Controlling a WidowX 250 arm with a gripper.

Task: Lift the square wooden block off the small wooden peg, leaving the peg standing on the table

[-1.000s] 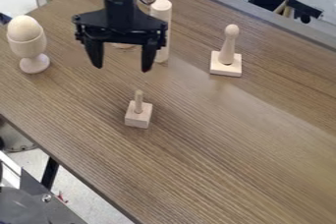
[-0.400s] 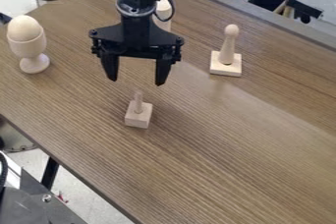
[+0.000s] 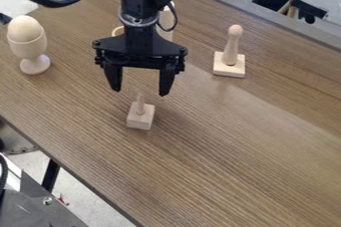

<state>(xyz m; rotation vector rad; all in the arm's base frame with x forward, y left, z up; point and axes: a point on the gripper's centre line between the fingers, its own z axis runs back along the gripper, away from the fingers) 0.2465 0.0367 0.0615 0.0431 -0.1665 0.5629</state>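
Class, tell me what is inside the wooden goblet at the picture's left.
An egg-shaped piece sits in the goblet, its rounded top above the rim. The goblet's wall hides its lower part.

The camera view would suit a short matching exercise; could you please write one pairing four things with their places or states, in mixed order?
1. Gripper
2. Egg-shaped piece
3. Round-topped pin
4. Small peg block

A. Upright on a flat square base
B. Just below the gripper in the picture
C. Hanging open, holding nothing
D. Seated in a footed cup at the left

Pairs: 1-C, 2-D, 3-A, 4-B
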